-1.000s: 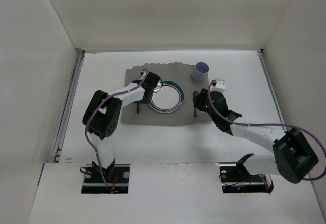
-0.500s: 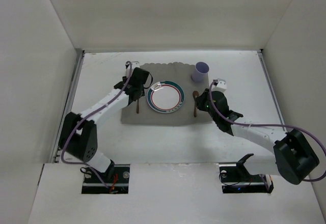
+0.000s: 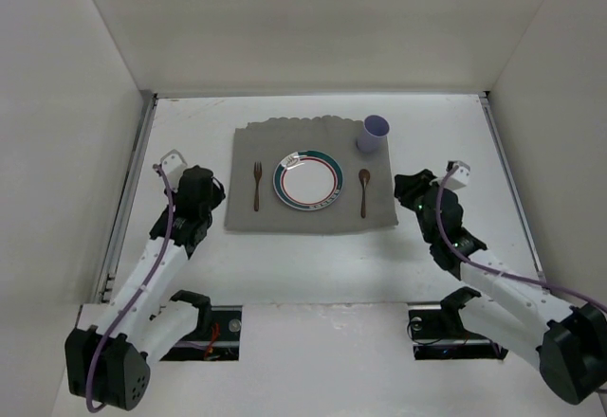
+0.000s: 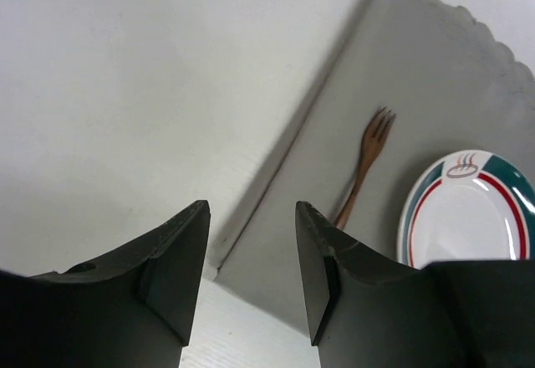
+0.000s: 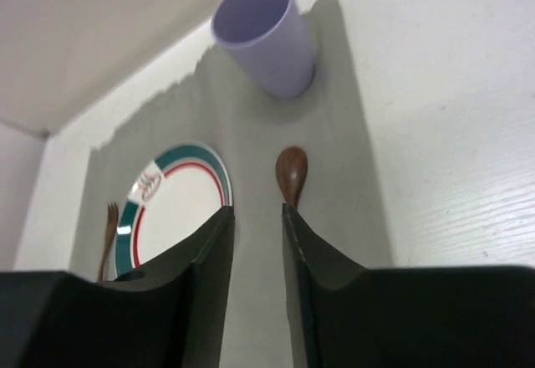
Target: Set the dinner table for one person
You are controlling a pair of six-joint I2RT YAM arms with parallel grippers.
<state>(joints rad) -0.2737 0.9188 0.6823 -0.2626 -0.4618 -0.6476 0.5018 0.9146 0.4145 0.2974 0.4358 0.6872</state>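
The dinner table [image 3: 180, 137] carries a grey placemat [image 3: 285, 220] at its far middle. On the mat lie a plate [image 3: 306, 182], a fork [image 3: 256, 187] to its left, a spoon [image 3: 363, 192] to its right and a lilac cup [image 3: 373, 135] (upright, far right corner). The left gripper [image 4: 251, 217] hangs just off the mat's left edge, jaws well apart and empty. The right gripper [image 5: 257, 211], off the right edge, shows a narrow gap and holds nothing.

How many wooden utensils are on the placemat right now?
2. A fork lies left of the plate, and a spoon lies right of it, with the purple cup just beyond. All sit on the placemat; nothing appears hidden.
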